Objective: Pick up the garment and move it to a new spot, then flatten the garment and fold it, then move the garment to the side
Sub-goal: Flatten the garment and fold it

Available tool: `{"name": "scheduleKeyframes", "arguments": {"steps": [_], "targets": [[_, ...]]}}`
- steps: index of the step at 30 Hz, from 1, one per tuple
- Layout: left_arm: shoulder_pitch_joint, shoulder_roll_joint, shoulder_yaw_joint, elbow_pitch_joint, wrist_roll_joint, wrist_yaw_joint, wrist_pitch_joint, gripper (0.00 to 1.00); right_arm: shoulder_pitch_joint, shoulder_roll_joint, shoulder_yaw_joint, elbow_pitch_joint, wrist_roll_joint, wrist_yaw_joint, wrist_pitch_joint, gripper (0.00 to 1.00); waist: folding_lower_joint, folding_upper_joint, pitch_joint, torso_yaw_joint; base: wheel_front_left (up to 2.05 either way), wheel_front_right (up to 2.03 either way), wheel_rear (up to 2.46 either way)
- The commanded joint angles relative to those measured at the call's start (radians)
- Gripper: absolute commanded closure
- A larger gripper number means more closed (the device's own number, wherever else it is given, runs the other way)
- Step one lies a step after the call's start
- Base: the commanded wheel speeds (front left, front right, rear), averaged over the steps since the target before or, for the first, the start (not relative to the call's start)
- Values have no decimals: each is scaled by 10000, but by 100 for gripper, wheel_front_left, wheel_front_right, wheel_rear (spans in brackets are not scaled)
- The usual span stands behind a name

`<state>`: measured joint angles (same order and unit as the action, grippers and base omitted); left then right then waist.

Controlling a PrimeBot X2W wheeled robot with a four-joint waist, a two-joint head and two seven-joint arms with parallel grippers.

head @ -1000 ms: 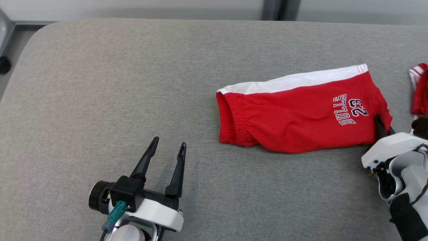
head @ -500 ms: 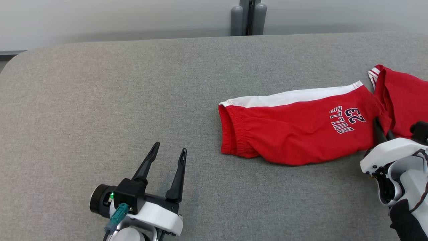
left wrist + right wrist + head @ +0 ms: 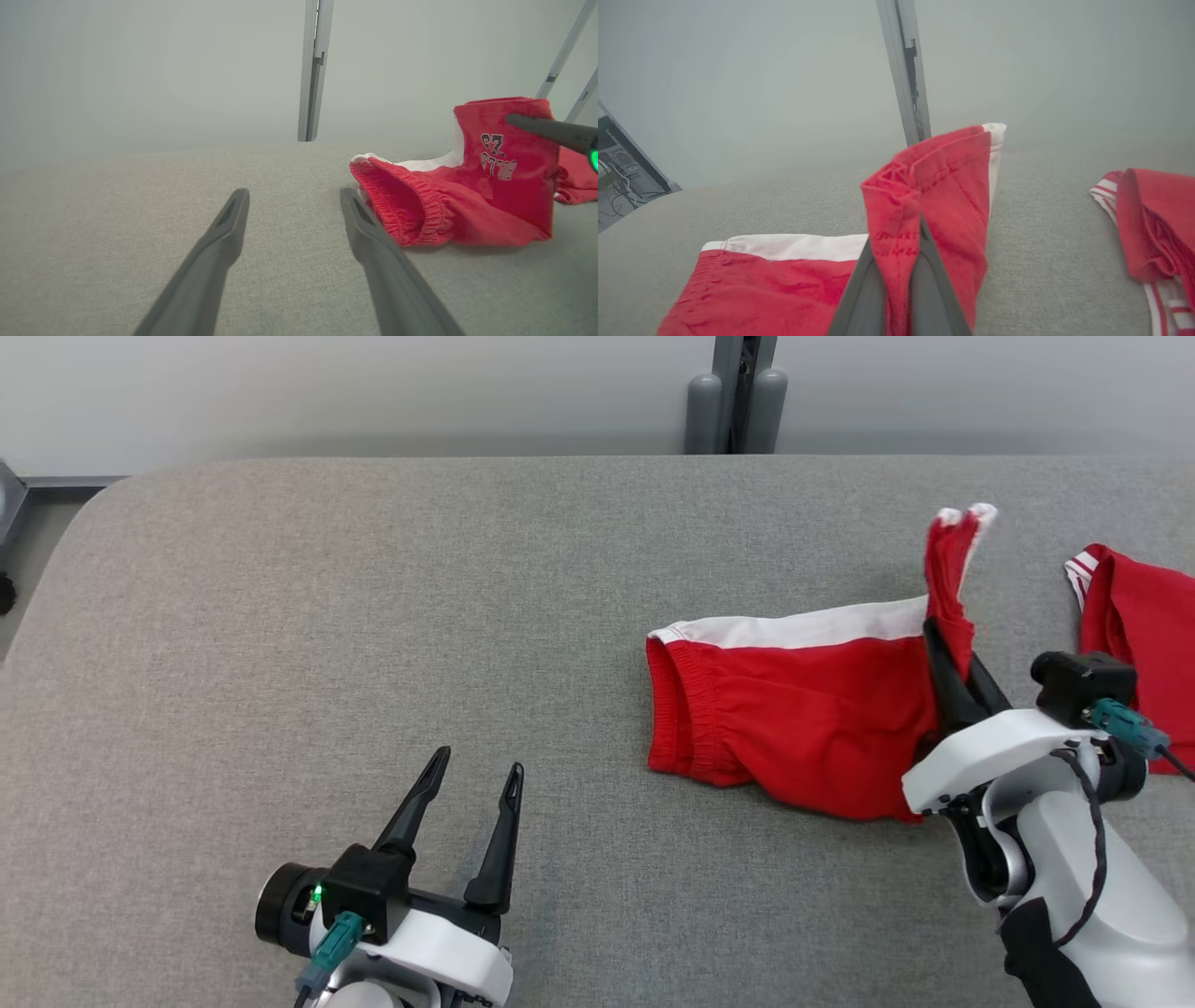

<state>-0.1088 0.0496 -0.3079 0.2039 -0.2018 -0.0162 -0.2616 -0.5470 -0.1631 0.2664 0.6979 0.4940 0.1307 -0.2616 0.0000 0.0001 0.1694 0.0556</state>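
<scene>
Red with a white side stripe, the garment [image 3: 794,728], a pair of shorts, lies at centre right of the head view on the grey fabric bench [image 3: 373,616]. The right hand [image 3: 949,649], at right, is closed on the garment's right end and holds it raised, while the waistband end rests flat. The left hand [image 3: 477,761], at lower left, is spread and empty, well apart from the garment. A second red cloth [image 3: 1134,616] lies at the right edge.

Left wrist view: the left hand [image 3: 294,193] stands parted over bare bench. The garment [image 3: 467,210] lies at right, its printed end upright.

Right wrist view: the right hand [image 3: 901,266] pinches a red fold between both fingers. The second red cloth [image 3: 1153,210] lies at right.
</scene>
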Motion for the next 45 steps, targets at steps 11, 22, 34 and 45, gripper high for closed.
{"name": "scheduleKeyframes", "arguments": {"steps": [11, 22, 34, 45], "targets": [[-32, 29, -94, 63, -60, 5, -45, 0, 344, 638, 897, -1273, -395, 1, 556, 100, 0, -1, -43, 484, 0, 0, 0], [69, 28, -150, 105, -222, 70, -45, 0, 1135, 653, 1790, -1934, -730, -1, 1235, 100, 0, -1, -44, 910, 0, 0, 0], [184, 31, -181, 103, -278, 112, -45, 0, 1799, 693, 1920, -2186, -870, 1, 1765, 0, 0, -1, -130, 1026, 0, 0, 0], [174, 29, -87, 115, -286, 152, -45, 0, 2746, 781, 2803, -3656, -89, 1, 2615, 0, 0, -1, -177, 663, 0, 0, 0]]}}
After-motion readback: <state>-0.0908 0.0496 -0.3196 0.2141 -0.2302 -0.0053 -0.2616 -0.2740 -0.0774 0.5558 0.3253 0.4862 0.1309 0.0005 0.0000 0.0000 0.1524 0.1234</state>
